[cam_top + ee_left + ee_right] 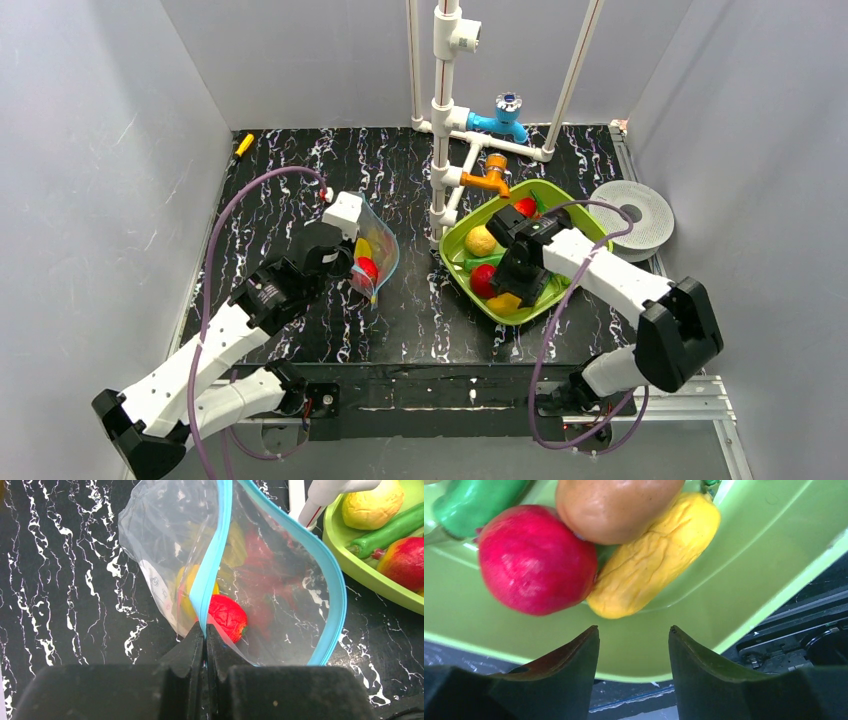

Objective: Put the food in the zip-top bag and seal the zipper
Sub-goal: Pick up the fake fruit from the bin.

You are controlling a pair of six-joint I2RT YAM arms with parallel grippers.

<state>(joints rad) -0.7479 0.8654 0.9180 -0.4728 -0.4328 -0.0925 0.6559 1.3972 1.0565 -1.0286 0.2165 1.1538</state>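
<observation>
1. The top view alone gives me the layout. The clear crinkly zip-top bag (378, 262) stands on the black marbled table (280, 170) at about 9 o'clock of the lime-green plastic tray (572, 202), apart from it. The left gripper (352, 252) is at the bag and the right gripper (515, 275) is over the tray.
2. Only the left wrist view shows the thin light-blue zipper strip (216, 555) clearly. It is unsealed, its two lips are spread wide, and the mouth gapes toward 1 o'clock of my pinch.
3. The left claw is pressed together on one lip of that strip, pinching it at the bag's near edge.
4. Through the plastic I see a glossy red toy fruit (227, 617) at 1 o'clock of the fingertips and a yellow toy piece (187, 587) at 11 o'clock. Both are inside the bag.
5. The right wrist view shows what the arm hides from above. A round red fruit (536, 560), a wrinkled yellow oblong (654, 557), a brown rounded piece (616, 505) and a green piece (474, 502) lie bunched together in the tray.
6. The right claw is spread and holds nothing. The yellow oblong sits at 12 o'clock of the gap and the red fruit at 10 o'clock.
</observation>
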